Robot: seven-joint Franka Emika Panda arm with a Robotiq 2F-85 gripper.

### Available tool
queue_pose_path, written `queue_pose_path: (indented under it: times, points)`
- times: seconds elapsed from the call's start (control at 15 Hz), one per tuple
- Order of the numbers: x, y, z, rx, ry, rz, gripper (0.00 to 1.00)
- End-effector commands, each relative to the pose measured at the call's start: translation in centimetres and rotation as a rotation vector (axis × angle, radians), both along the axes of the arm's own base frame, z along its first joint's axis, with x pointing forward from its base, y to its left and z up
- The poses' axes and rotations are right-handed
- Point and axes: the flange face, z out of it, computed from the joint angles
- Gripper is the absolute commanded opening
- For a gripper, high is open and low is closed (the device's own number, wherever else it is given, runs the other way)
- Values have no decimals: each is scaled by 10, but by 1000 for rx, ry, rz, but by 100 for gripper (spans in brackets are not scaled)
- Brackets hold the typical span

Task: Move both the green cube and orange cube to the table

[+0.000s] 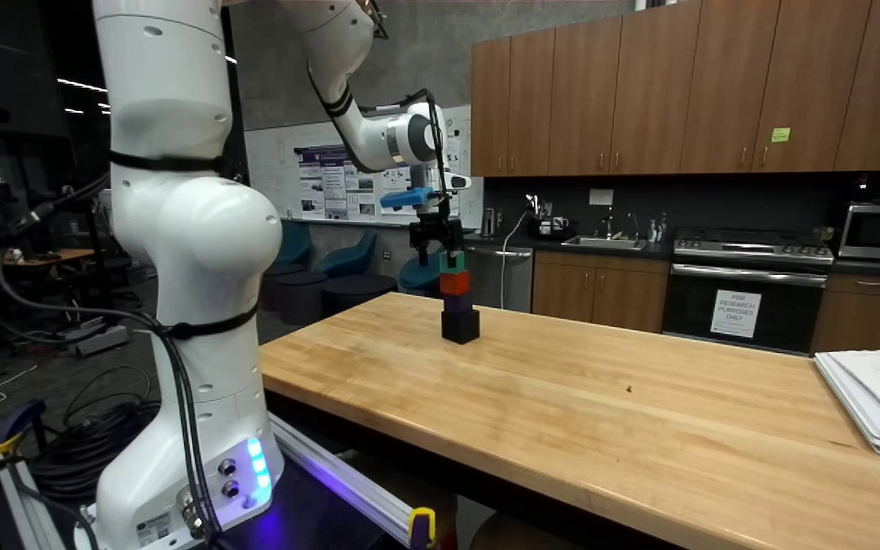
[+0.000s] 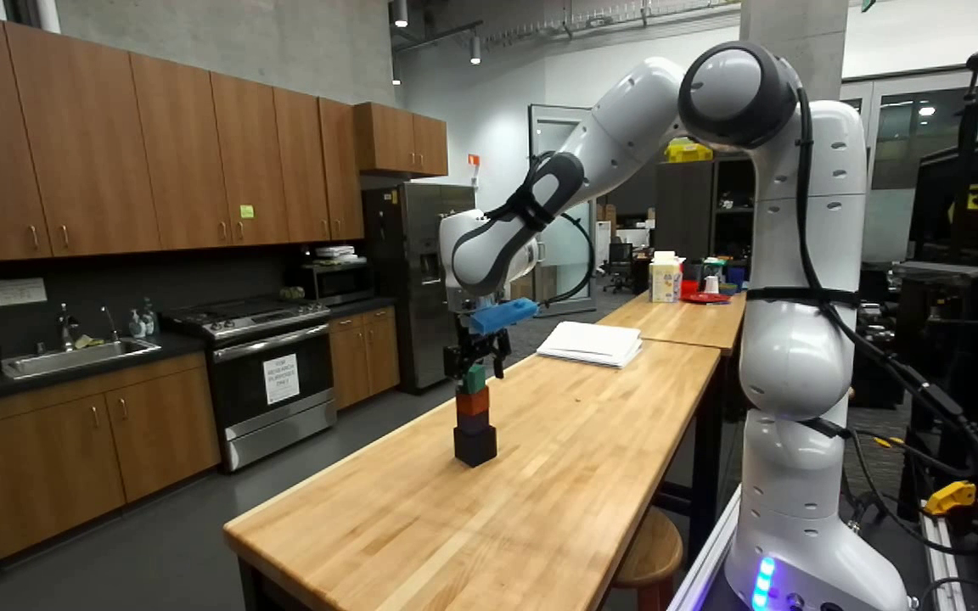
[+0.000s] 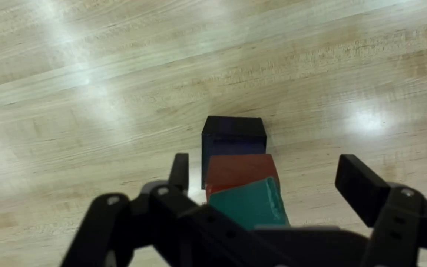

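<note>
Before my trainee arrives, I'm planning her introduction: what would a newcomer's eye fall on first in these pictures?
Likely the big white robot arm, reaching over the wooden table. Next, the cube tower standing on that table, the green cube atop the orange cube, above darker blocks. Then the open tool, hanging close to the tower's top.

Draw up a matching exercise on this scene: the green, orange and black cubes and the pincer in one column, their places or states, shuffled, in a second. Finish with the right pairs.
Column one
1. Green cube
2. Orange cube
3. Black cube
4. Pincer

Column two
A. At the bottom of the stack, resting on the table
B. Open
C. At the top of the stack, turned a little out of line with the cube beneath
D. Second from the top of the stack

Right pairs: 1-C; 2-D; 3-A; 4-B
</note>
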Motion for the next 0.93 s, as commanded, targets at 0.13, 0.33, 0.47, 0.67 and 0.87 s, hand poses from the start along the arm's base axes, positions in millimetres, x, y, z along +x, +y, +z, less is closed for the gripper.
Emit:
queue_pose_path:
  times: [0.13, 0.33, 0.47, 0.67, 0.87]
  points:
    - [21, -5, -2, -18, -11, 6, 100]
    - [25, -7, -5, -15, -12, 4, 100]
    - [27, -8, -6, -8, -17, 2, 100]
    - [29, -10, -9, -17, -17, 0, 100]
    - [32, -15, -11, -19, -16, -6, 100]
